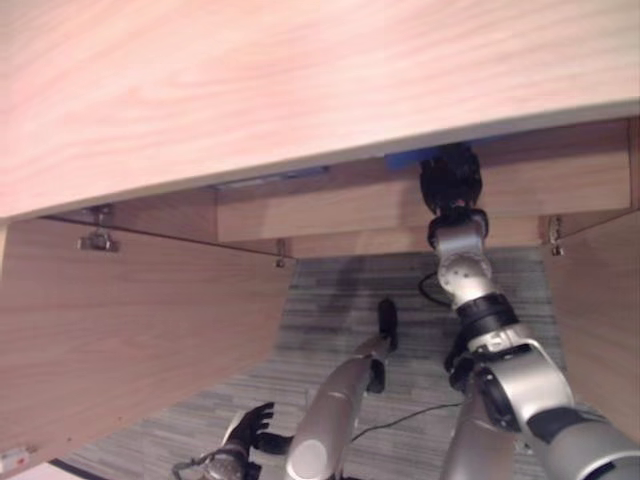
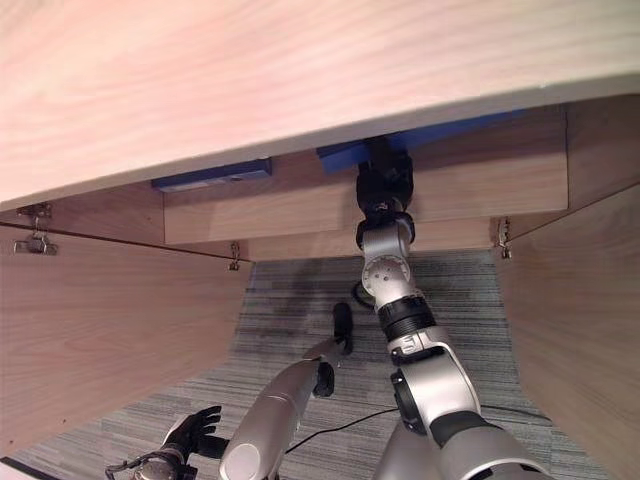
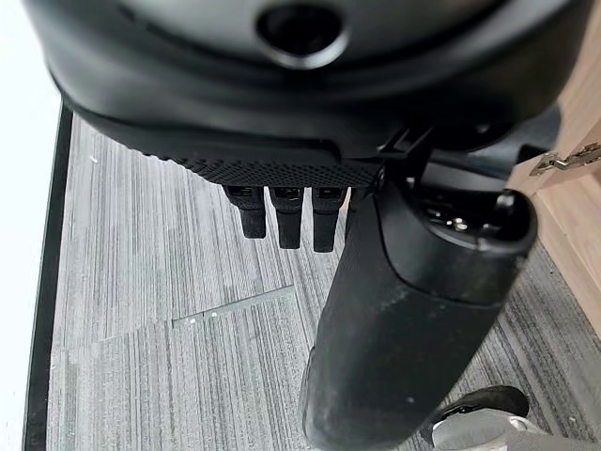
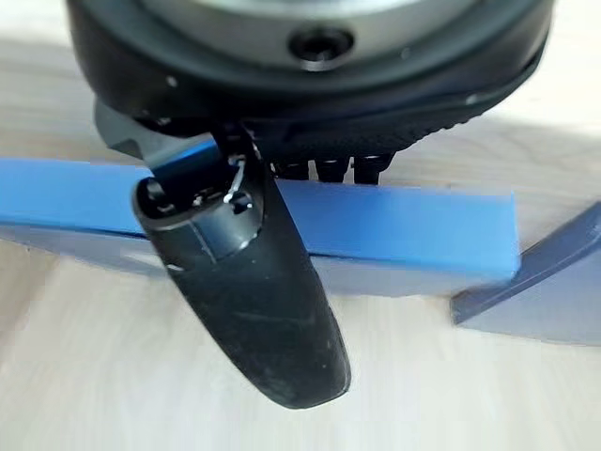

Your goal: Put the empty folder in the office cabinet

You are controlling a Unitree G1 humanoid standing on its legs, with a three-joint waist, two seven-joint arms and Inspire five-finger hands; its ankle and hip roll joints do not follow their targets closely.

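Observation:
The blue folder [image 4: 404, 221] lies flat on the pale wooden shelf [image 4: 188, 376] inside the cabinet; its edge peeks out under the cabinet top [image 2: 345, 156]. My right hand [image 2: 383, 186] reaches up into the shelf opening. Its fingers [image 4: 329, 169] are straight and rest at the folder's near edge, with the thumb [image 4: 254, 282] stretched out in front of it, so the hand is open. My left hand [image 1: 250, 428] hangs low over the carpet with relaxed, spread fingers [image 3: 282, 218], holding nothing.
The cabinet's wooden top [image 1: 300, 80] spans the upper view. Its doors stand open at the left [image 1: 130, 330] and right [image 1: 600, 300]. A second darker blue folder [image 4: 545, 291] lies beside the first. Grey striped carpet [image 1: 330, 300] lies below.

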